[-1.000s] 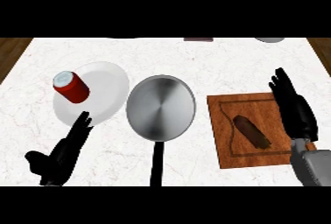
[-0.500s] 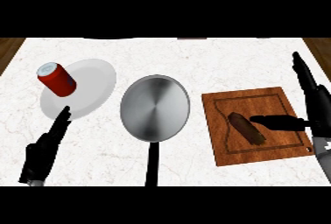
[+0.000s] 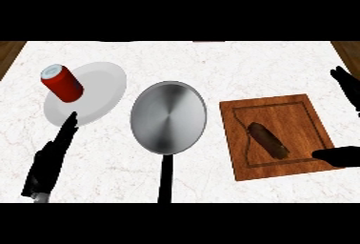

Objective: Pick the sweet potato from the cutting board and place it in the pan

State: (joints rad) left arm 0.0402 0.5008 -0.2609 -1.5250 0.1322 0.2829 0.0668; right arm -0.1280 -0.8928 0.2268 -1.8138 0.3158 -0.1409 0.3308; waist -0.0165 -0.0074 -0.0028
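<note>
At seven o'clock the left hand (image 3: 48, 167) rests wide, fingers straight. At four o'clock the right hand (image 3: 339, 155) spreads wide beside the cutting board (image 3: 302, 114), where the sweet potato (image 3: 268, 140) lies. The pan (image 3: 169, 117) sits centrally on the surface (image 3: 211, 62).

Both robot hands (image 3: 51, 159) (image 3: 345, 155) open, fingers straight

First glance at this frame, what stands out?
The steel pan sits dead centre on the white counter, handle pointing toward the robot. Left of it a red can stands on a white plate; right of it the sweet potato lies on the wooden cutting board. The right hand is at the board's right edge, not touching the potato; the left hand rests at lower left.
</note>
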